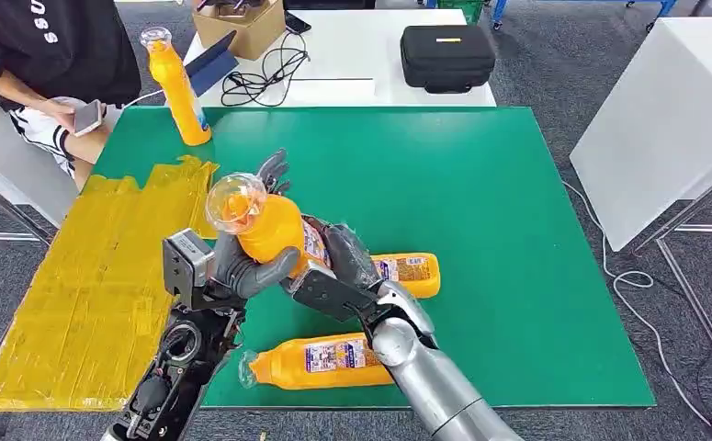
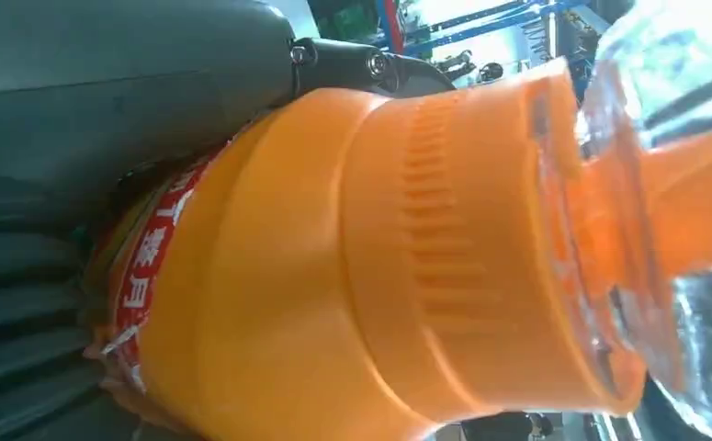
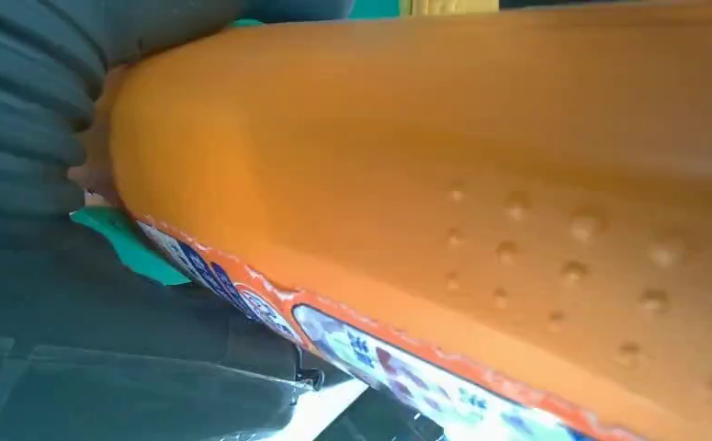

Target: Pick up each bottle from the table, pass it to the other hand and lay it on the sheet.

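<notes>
Both hands are at one orange bottle (image 1: 269,230), which is held raised over the green table (image 1: 517,230), just beside the yellow sheet (image 1: 85,285). The left hand (image 1: 242,271) is open at the bottle's upper body below the clear cap, while the right hand (image 1: 338,266) is clamped on its lower, labelled part. A slip could be caused if the right hand is opened before the left grip is firm; the smooth plastic might then slide and fall onto the two bottles lying below (image 1: 324,360), knocking them out of place.
</notes>
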Tool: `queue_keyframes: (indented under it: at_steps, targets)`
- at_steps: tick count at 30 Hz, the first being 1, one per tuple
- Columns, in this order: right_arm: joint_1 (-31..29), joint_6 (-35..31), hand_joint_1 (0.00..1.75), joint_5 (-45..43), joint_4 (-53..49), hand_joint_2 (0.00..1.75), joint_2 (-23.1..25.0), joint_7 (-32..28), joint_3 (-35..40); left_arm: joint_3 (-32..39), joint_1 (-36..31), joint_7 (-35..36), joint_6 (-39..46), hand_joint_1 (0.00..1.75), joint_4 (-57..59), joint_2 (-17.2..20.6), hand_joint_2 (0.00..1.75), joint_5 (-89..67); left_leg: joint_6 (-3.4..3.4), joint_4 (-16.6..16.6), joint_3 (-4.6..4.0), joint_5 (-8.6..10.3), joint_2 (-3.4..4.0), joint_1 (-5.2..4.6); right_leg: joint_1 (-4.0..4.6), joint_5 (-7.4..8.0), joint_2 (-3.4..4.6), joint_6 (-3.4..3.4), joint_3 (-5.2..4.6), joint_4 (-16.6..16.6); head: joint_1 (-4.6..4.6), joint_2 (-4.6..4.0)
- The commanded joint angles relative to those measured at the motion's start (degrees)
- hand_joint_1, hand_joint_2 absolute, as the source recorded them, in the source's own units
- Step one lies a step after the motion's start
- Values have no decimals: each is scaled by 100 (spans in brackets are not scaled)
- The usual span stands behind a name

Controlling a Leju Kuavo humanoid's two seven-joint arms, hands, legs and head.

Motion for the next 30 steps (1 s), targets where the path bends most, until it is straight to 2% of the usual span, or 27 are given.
queue_keyframes:
  at_steps: [1, 13, 20, 26, 29, 30]
  targets:
    - [-284, 60, 175, 11, 458, 175, -27, -45, 442, 173, -162, -3, -4, 175, 328, -97, 175, 79, -3, -2, 10, -3, 5, 0, 0, -2, 0, 3, 9, -3, 0, 0]
    - [-116, 58, 175, -12, 134, 175, -126, -29, 291, 117, -131, -50, -24, 175, 339, -76, 175, 172, -7, 0, 34, -16, 5, 8, 7, -11, -7, 9, 40, -10, 0, 0]
    - [-27, 72, 175, -6, -98, 175, -177, -6, 165, 169, -107, -48, -14, 175, 299, -55, 175, 249, -3, -3, 10, -3, -2, 1, 1, -3, -7, 4, 11, -5, 0, 0]
    - [355, -186, 175, -205, -1253, 175, -508, -45, -252, 342, -95, -54, 89, 175, 232, 59, 175, 268, -4, 2, 20, -10, -6, 5, 4, -10, -16, 8, 26, -6, 2, 0]
    - [428, -186, 175, -186, -1363, 175, -540, -17, -267, 372, -85, -53, 95, 175, 235, 78, 175, 269, -2, -3, 6, -2, -4, 0, -1, -2, -8, 5, 8, -5, 0, 0]
    - [452, -256, 155, -131, -1410, 175, -551, -21, -270, 384, -79, -71, 114, 175, 231, 69, 175, 263, -5, 3, 28, -16, 1, 5, 4, -12, -10, 11, 33, -7, 2, 0]
